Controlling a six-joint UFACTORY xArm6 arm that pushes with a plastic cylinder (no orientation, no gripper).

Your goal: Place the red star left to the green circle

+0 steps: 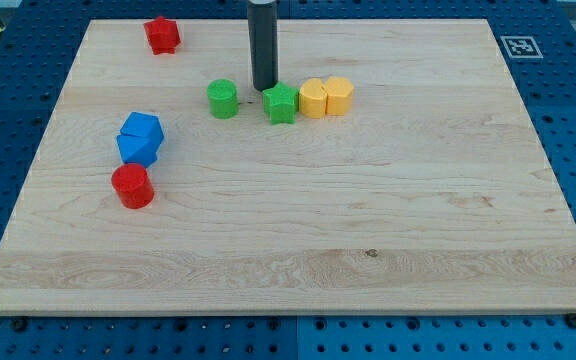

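Note:
The red star (162, 35) lies near the view's top left of the wooden board (288, 250). The green circle (223, 99) stands below and to the right of it, well apart. My rod comes down from the view's top and my tip (263, 89) rests on the board between the green circle and a green star (281, 103), just above the green star's left edge. The tip is far to the right of the red star.
Two yellow blocks (314, 98) (338, 95) sit side by side right of the green star. Two blue blocks (142, 129) (136, 149) touch each other at the left, with a red cylinder (132, 186) just below them.

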